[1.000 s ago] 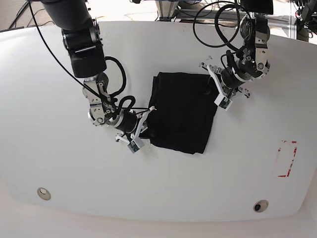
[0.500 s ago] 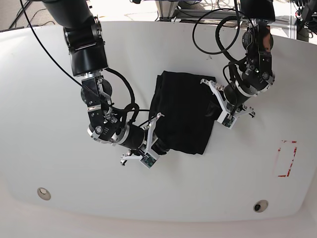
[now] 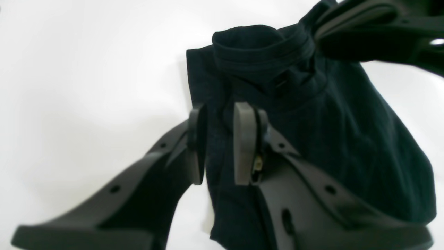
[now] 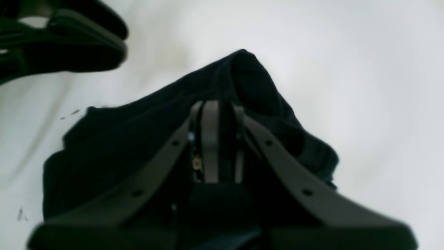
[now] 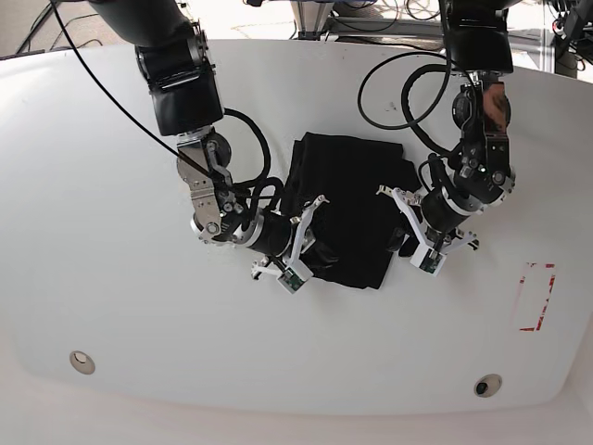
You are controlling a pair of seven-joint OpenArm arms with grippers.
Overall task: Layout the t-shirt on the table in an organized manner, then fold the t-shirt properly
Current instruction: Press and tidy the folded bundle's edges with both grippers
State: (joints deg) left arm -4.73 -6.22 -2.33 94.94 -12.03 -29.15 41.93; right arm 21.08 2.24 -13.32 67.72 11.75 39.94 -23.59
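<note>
- Nearest you in the base view, at 7 and 5 o'clock on the table [image 5: 111,306], you see two small round holes [image 5: 82,362], with the red tape mark [image 5: 536,297] out at 4 o'clock.
- There are no containers here; the table alone bears the load, and what lies on it is the t-shirt [image 5: 347,209], a folded black bundle just above the middle of the view.
- Your right gripper [image 5: 306,243] sits at the bundle's 7 o'clock edge. In its wrist view the pads [image 4: 210,139] stand nearly together above the black cloth, with nothing pinched between them.
- Your left gripper [image 5: 408,232] sits at the bundle's 4 o'clock corner. Its wrist view shows the fingers [image 3: 242,142] a narrow gap apart above the t-shirt [image 3: 312,132], with nothing clamped between them; the collar band bunches up beyond the tips.
- Against the picture from a second ago, both grippers have moved: the left one has come down from the bundle's 2 o'clock edge to its lower corner, and the right one has slid inward over the lower-left hem.
- The bundle's near-right edge lies as it did before.
</note>
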